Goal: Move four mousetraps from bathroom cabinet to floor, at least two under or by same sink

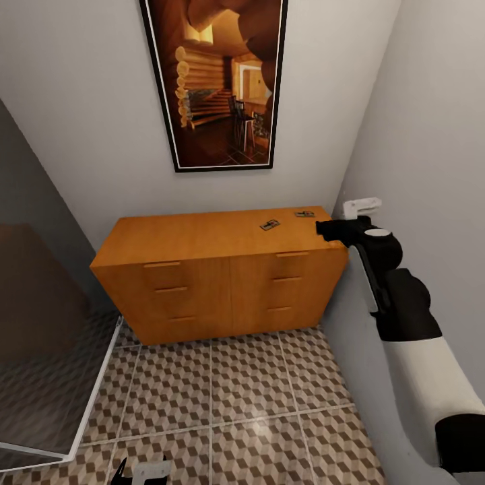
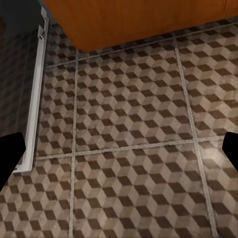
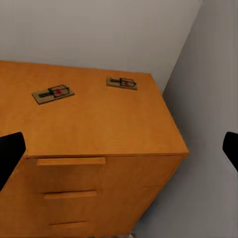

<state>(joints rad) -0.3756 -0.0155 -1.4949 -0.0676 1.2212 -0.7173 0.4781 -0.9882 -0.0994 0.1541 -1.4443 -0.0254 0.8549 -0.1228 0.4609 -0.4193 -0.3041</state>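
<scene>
The cabinet (image 1: 202,269) is smooth orange-brown wood with a satin sheen; the mousetraps (image 3: 53,93) are matt tan wood; the bathroom floor (image 2: 134,148) tiles look faintly glossy.

Two mousetraps (image 3: 53,93) (image 3: 122,82) flat on cabinet (image 1: 202,236) top.

Right arm (image 1: 404,323) extended forward, jaws parted wide

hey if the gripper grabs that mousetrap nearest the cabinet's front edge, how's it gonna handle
The mousetrap looks like a thin, flat wooden board, so probably stiff and light. Lying flush on the cabinet top, it may slide rather than tip if nudged. Its raised wire could shift under the fingers.
</scene>
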